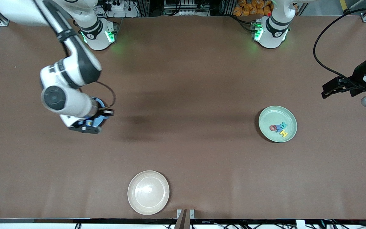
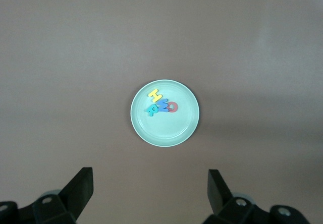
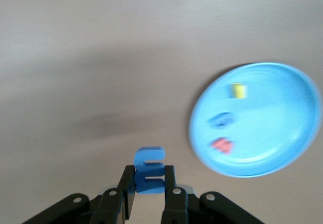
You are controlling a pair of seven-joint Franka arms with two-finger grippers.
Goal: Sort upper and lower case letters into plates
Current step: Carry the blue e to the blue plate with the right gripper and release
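My right gripper is pinched shut on a blue letter that sticks out past the fingertips, and the blue plate, with three letters in it already, sits off to one side of my jaws, not under them. So I'd slide over the plate's middle, drop low, then let go so it doesn't bounce out. My left gripper just waits wide open and empty, high above the mint plate with its four letters.

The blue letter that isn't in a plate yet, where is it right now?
The blue letter is pinched in the right gripper, up in the air beside the blue plate at the right arm's end of the table.
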